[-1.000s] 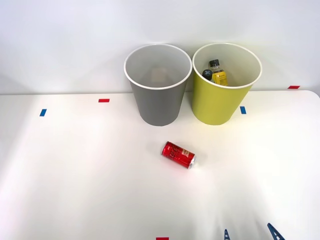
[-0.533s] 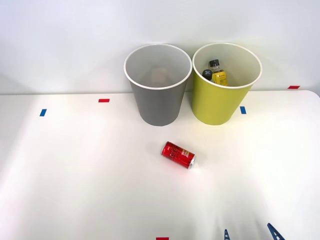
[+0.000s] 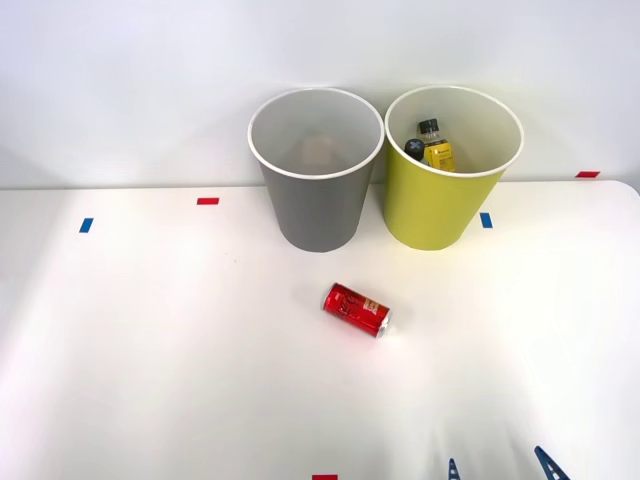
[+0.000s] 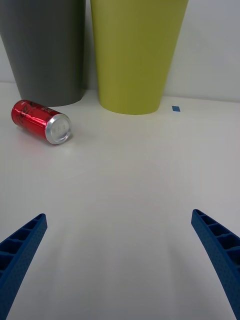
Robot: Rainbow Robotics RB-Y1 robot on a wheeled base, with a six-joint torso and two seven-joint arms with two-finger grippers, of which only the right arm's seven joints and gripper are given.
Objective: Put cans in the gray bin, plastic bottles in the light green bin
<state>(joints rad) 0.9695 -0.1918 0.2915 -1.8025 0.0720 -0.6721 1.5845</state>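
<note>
A short shiny red metal can (image 3: 357,309) lay on its side on the white worktop (image 3: 150,350), in front of the round gray plastic bin (image 3: 316,170) and the yellow-green plastic bin (image 3: 452,167). Small dark black-capped bottles (image 3: 430,143) sat in the green one; something pale, perhaps a can, showed inside the gray. The right end effector (image 4: 120,260) hovered near the worktop's front edge, blue ribbed fingers (image 4: 220,250) spread wide apart, empty.

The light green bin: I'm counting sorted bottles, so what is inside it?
Inside the light green bin, two dark bottle tops with black caps show, one bottle with a yellow label. Their lower parts and the bin's floor are hidden by its wall.
</note>
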